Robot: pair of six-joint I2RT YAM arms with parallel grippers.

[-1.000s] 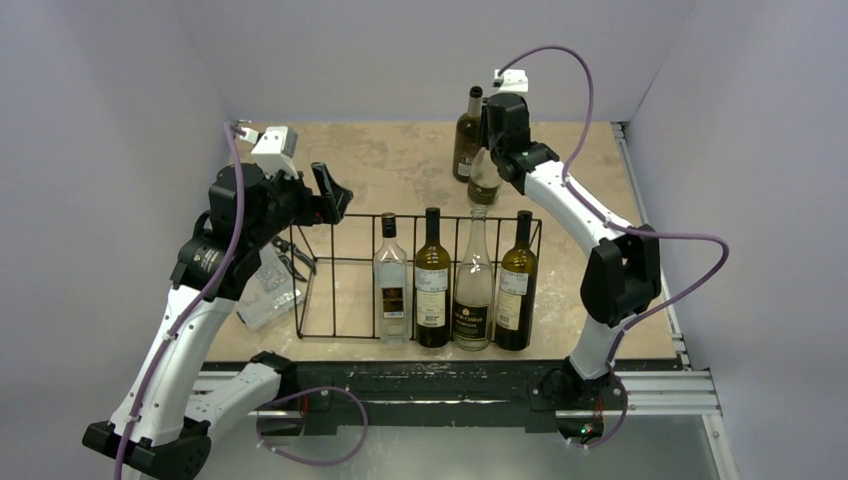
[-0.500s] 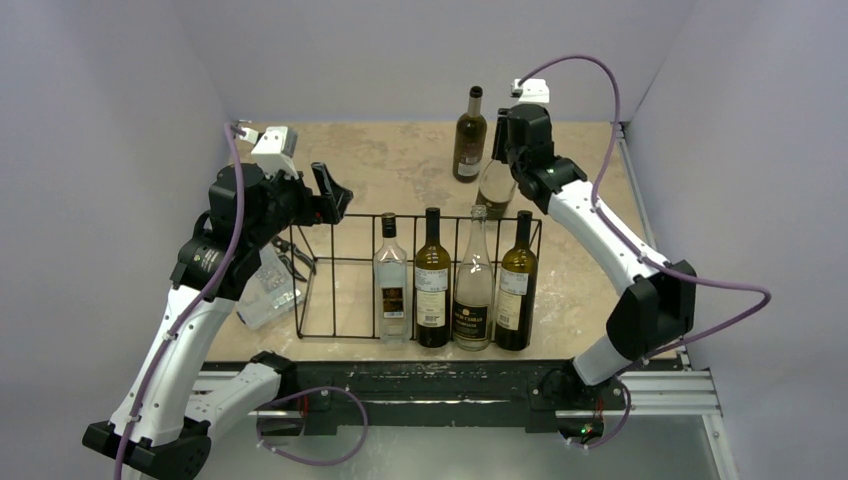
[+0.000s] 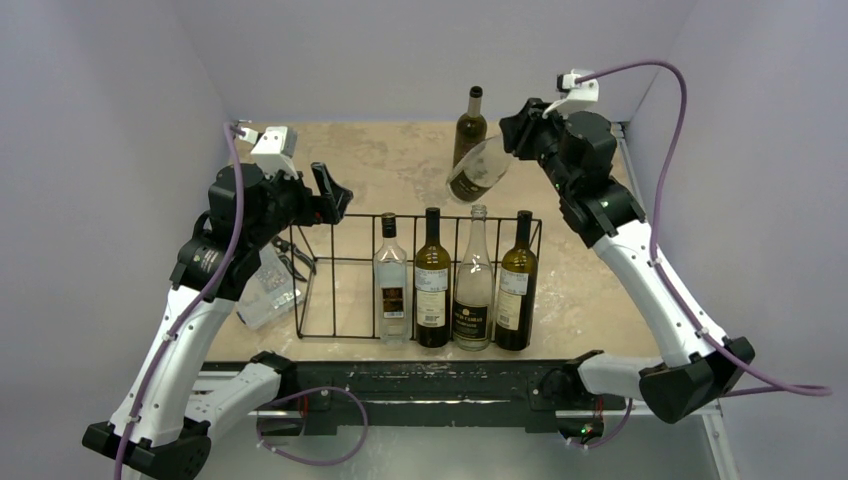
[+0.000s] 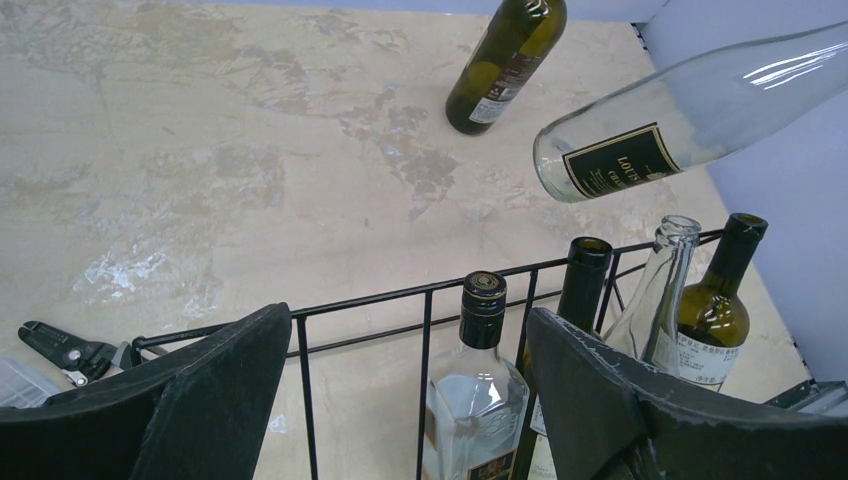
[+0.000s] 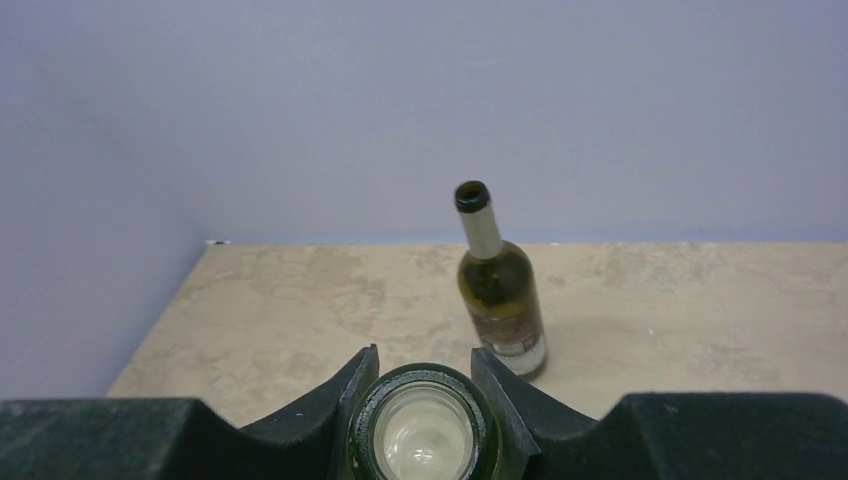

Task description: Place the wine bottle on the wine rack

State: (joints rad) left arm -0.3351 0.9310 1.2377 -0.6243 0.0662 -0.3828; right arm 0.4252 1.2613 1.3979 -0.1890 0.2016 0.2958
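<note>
My right gripper (image 3: 520,135) is shut on the neck of a clear wine bottle (image 3: 478,170) with a dark label, held tilted in the air above the table's far middle. The bottle's open mouth (image 5: 423,432) sits between the pads in the right wrist view; its body shows in the left wrist view (image 4: 690,110). The black wire wine rack (image 3: 330,285) stands near the front and holds several upright bottles (image 3: 433,280) in its right half. My left gripper (image 3: 330,195) is open and empty above the rack's left end (image 4: 400,310).
A dark green bottle (image 3: 468,125) stands at the back of the table, also in the right wrist view (image 5: 500,285). A clear plastic box (image 3: 265,290) and black pliers (image 4: 65,350) lie left of the rack. Walls close in on both sides.
My right arm has lifted the clear bottle off the table and swung out to the right, tilting the bottle so its base points left. The left arm has not moved.
</note>
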